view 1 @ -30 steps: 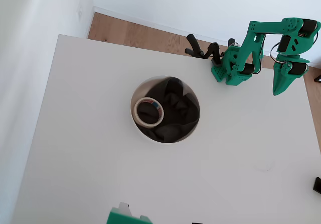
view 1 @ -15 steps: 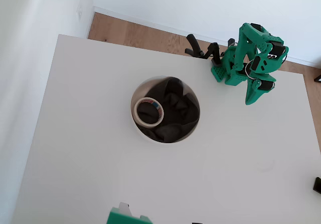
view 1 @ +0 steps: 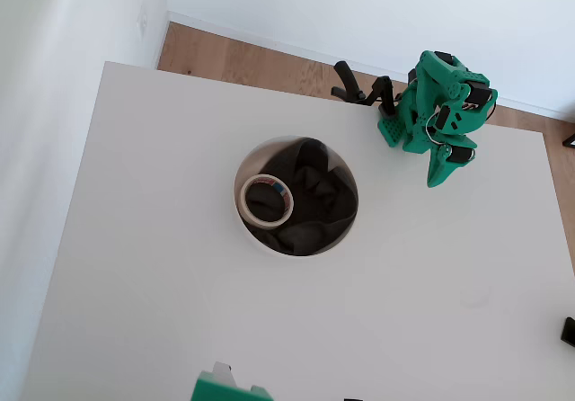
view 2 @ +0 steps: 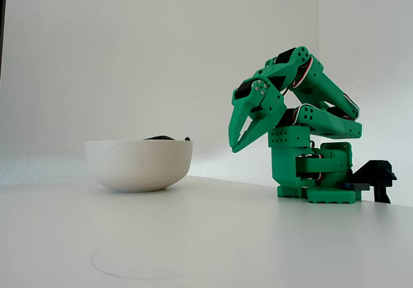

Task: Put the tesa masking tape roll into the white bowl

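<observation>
The tesa masking tape roll, a cream ring with red and blue print on its core, lies inside the white bowl on dark cloth, against the bowl's left side in the overhead view. From the fixed view only the bowl's wall shows, with a bit of dark cloth above the rim; the tape is hidden. The green arm is folded over its base at the table's back right. My gripper points down, shut and holding nothing, well to the right of the bowl.
Black clamps hold the arm's base at the table's back edge. A green object pokes in at the front edge and a small black part at the right edge. Wooden floor lies beyond the back edge.
The arm has folded back from its reach to the right, and the gripper swung left and down to hang beside the base. Tape and bowl have not moved.
</observation>
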